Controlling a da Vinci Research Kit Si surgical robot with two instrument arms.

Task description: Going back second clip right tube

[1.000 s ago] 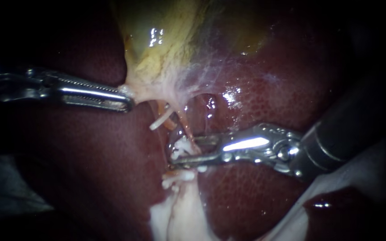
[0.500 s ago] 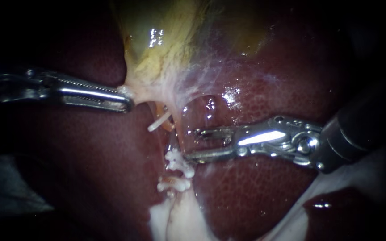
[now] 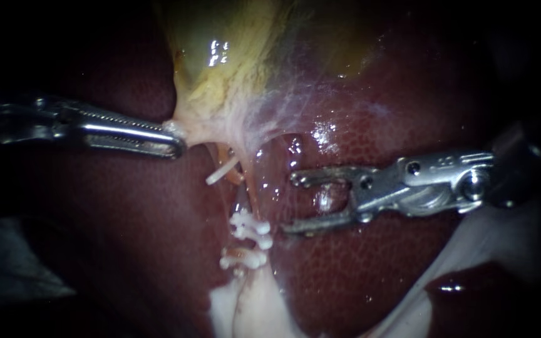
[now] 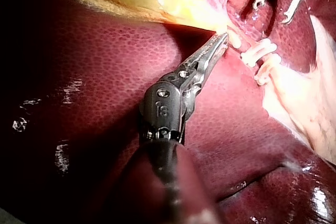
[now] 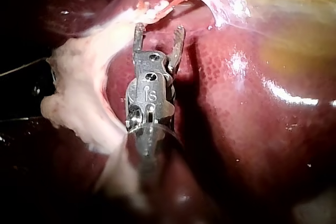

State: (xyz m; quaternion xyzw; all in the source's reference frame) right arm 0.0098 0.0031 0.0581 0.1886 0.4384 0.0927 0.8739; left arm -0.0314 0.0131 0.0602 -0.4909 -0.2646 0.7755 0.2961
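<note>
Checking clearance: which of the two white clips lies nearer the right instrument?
The upper clip, toward the gallbladder: it sits just beside the right instrument, while the lower clip lies farther off, below it.

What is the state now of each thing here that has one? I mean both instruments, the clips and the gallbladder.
Left instrument: jaws shut on the gallbladder.
Right instrument: jaws open, holding nothing, beside the clips.
Upper clip: closed across the tube.
Lower clip: closed across the same tube.
Gallbladder: stretched taut toward the left instrument.
</note>
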